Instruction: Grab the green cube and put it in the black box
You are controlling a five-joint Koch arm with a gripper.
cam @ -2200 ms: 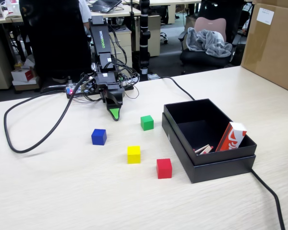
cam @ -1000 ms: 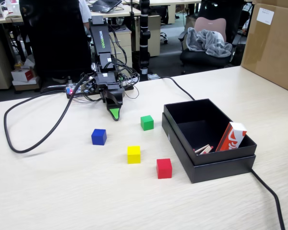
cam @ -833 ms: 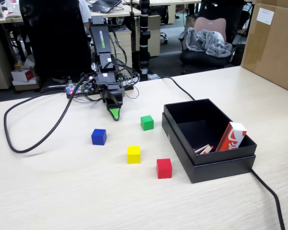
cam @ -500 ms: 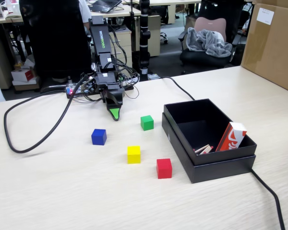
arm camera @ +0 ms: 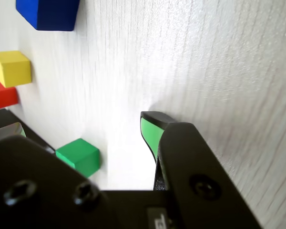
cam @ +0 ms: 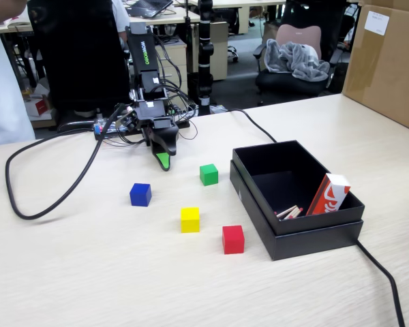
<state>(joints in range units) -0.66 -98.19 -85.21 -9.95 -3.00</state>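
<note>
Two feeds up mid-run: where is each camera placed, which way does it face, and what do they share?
Fixed view: stands off the table's front, looking across at the arm, the green cube and the black box; the whole arm and its gripper show.
Wrist view: rides on the gripper, looking down at the tabletop; only the jaws show.
Shared: green cube, blue cube, yellow cube, red cube.
</note>
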